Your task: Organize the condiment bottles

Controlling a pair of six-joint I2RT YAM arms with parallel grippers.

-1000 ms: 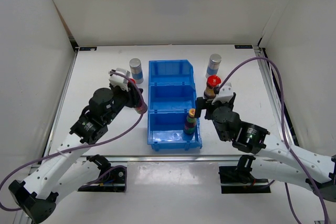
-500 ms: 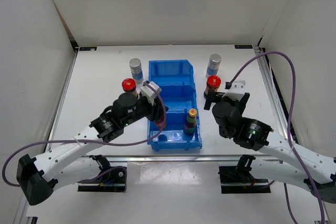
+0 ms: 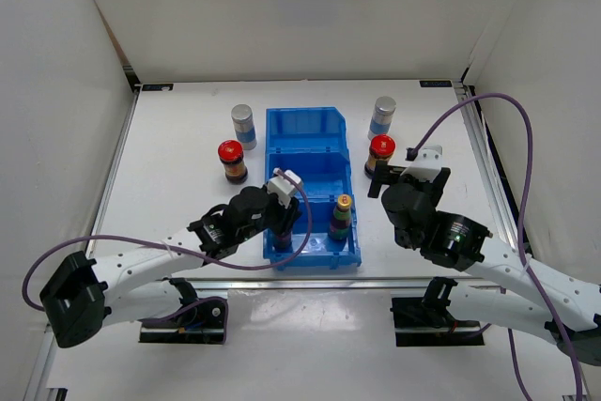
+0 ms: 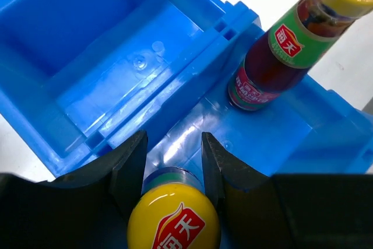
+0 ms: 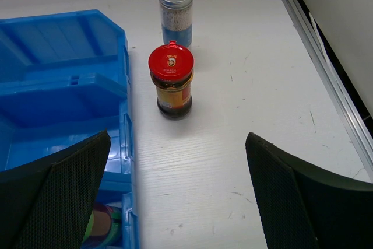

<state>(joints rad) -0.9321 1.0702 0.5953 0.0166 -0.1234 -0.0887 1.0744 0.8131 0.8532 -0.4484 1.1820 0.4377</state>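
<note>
Overhead view of a white counter [image 3: 178, 194] with a blue three-compartment bin [image 3: 302, 119] at its centre, the compartments running in a row from far to near.

The left hand [image 4: 172, 167] hangs over the left side of the near compartment. Its two black fingers are clamped just under the cap of the first yellow-capped bottle [image 4: 173, 221], a slim dark bottle held upright. Whether the base of this bottle touches the bin floor cannot be told. The second yellow-capped bottle [image 3: 342, 217], with a green and red label, stands upright on the right side of the same near compartment, apart from the held one.

On the counter left of the bin, the left red-lidded jar [image 3: 231, 161], squat and dark, stands near the middle compartment. The left shaker [image 3: 243, 125], blue and white with a silver cap, stands farther back, just beside the far compartment.

Right of the bin, the right red-lidded jar [image 5: 171, 80] stands upright close to the bin wall. The right shaker [image 5: 175, 13] stands a little beyond it, toward the far edge of the counter.

The right hand [image 5: 176, 161] hovers above bare counter on the near side of the right red-lidded jar. Its fingers are spread wide apart, gripping nothing and touching neither the jar nor the bin.
</note>
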